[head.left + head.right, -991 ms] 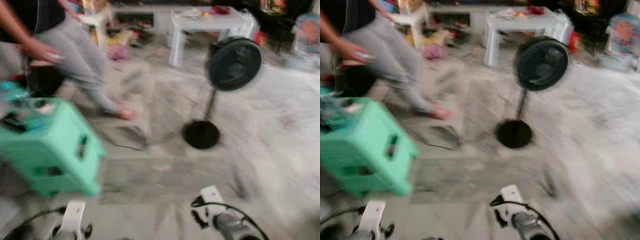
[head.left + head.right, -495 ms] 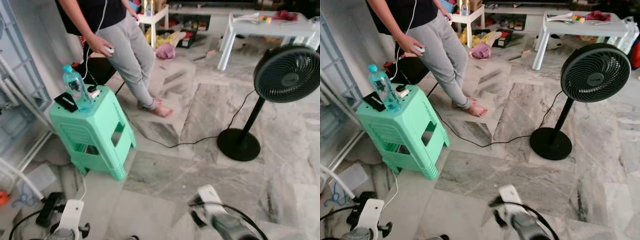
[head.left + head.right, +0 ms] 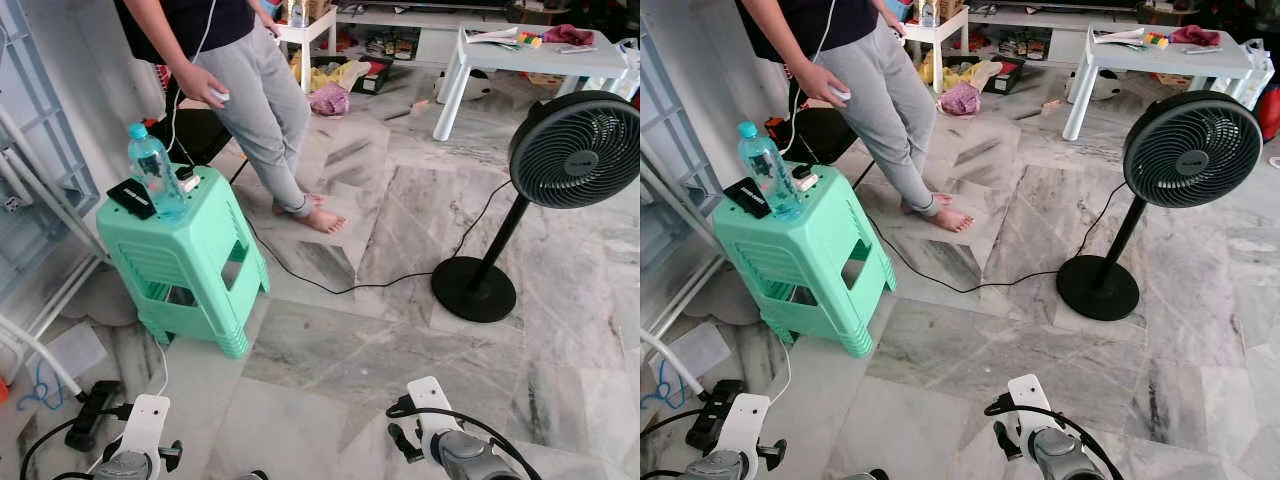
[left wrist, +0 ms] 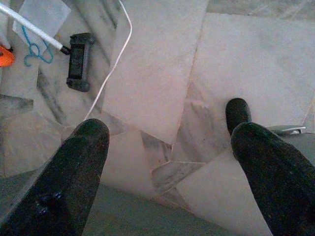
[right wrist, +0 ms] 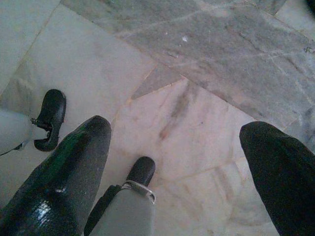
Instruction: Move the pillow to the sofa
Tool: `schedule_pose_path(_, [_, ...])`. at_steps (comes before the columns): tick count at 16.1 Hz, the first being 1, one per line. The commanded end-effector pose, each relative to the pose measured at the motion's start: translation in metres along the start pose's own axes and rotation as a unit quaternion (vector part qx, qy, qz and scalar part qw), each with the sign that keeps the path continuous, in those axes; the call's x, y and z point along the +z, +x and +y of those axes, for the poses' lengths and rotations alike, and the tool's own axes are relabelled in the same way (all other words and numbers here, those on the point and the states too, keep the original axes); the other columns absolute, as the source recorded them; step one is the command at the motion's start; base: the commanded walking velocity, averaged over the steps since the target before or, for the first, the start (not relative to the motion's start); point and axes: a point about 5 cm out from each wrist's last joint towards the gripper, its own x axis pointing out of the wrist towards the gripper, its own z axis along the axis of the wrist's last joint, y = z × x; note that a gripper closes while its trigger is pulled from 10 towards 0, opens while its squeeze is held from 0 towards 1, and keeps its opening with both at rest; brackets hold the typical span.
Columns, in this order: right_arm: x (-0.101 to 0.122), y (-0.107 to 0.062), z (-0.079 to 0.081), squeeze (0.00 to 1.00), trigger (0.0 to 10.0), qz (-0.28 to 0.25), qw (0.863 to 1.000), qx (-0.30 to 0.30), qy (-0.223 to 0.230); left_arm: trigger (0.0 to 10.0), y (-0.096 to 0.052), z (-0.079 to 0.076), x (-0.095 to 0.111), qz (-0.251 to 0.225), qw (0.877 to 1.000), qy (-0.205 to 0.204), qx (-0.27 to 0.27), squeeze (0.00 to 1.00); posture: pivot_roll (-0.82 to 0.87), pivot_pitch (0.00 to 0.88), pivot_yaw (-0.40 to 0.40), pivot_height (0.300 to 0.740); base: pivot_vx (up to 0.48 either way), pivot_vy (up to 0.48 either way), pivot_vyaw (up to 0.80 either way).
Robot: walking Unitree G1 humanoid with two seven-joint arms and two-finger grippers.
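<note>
My left gripper [image 4: 167, 132] hangs low over the marble floor [image 4: 152, 73], open, with nothing between its two black fingers [image 4: 86, 152]. My right gripper [image 5: 175, 130] is also open and empty above the grey floor tiles [image 5: 206, 44]. Both forearms sit at the bottom edge of the eye views: the left arm [image 3: 140, 445] and the right arm [image 3: 445, 450].
A person [image 3: 250, 90] stands at the back left beside a green plastic stool [image 3: 190, 270] carrying a water bottle [image 3: 152, 170]. At right stands a black fan [image 3: 575, 150], with its cable [image 3: 330, 290] across the floor. A white table [image 3: 530, 55] is behind; a power strip [image 3: 92, 428] lies near left.
The head camera has swung and settled: a second ago the picture was blurred, now it is sharp. The stool, fan and person sit almost where they were half a second ago. Both arms stay low.
</note>
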Motion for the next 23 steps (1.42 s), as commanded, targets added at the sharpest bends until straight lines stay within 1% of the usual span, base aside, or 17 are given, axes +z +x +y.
schedule_pose_path(1, [0.0000,-0.0003,-0.0018,0.00,10.0,-0.002,1.000,-0.002,0.004,10.0,-0.0003,0.0003,-0.0026,0.004,1.000,0.004,-0.001,0.00,0.01,0.092,0.004,0.740,0.000,0.000,0.00])
schedule_pose_path(2, [-0.0002,-0.0003,-0.0017,0.00,10.0,-0.002,1.000,-0.002,0.004,10.0,-0.0003,0.0002,-0.0028,0.005,1.000,0.003,-0.001,0.00,0.01,0.093,0.005,0.740,0.000,0.000,0.00])
schedule_pose_path(3, [0.0007,-0.0002,-0.0001,0.00,10.0,-0.004,1.000,0.005,-0.013,10.0,-0.0004,0.0003,-0.0035,0.006,1.000,0.002,0.000,0.00,0.02,0.094,0.005,0.740,0.000,0.000,0.00])
schedule_pose_path(4, [0.0013,0.0001,0.0023,0.00,10.0,-0.006,1.000,0.013,-0.027,10.0,-0.0005,0.0006,-0.0041,0.006,1.000,0.002,0.000,0.00,0.02,0.093,0.005,0.740,0.000,0.000,0.80])
schedule_pose_path(5, [0.0014,0.0001,0.0029,0.00,10.0,-0.006,0.999,0.014,-0.028,10.0,-0.0005,0.0007,-0.0043,0.007,1.000,0.002,0.000,0.00,0.02,0.094,0.005,0.740,0.000,0.000,0.80])
schedule_pose_path(7, [0.0008,0.0002,0.0043,0.00,10.0,-0.005,1.000,0.016,-0.023,10.0,-0.0007,0.0011,-0.0057,0.009,1.000,0.003,0.000,0.00,0.02,0.096,0.006,0.740,0.000,0.000,0.80])
schedule_pose_path(14, [-0.0020,-0.0001,0.0056,0.00,10.0,-0.001,0.999,0.024,-0.032,10.0,-0.0013,0.0007,-0.0110,0.016,1.000,0.003,0.001,0.00,0.02,0.102,0.003,0.740,0.000,0.000,0.80])
schedule_pose_path(18, [-0.0016,-0.0001,0.0045,0.00,10.0,-0.003,1.000,0.020,-0.023,10.0,-0.0011,0.0025,-0.0072,0.002,1.000,-0.007,0.009,0.00,0.02,0.102,0.003,0.740,0.000,0.000,0.80])
schedule_pose_path(23, [-0.0015,-0.0001,0.0045,0.00,10.0,-0.004,1.000,0.018,-0.019,10.0,-0.0007,0.0029,-0.0040,0.001,1.000,0.001,0.009,0.00,0.01,0.100,0.009,0.740,0.000,0.000,0.80])
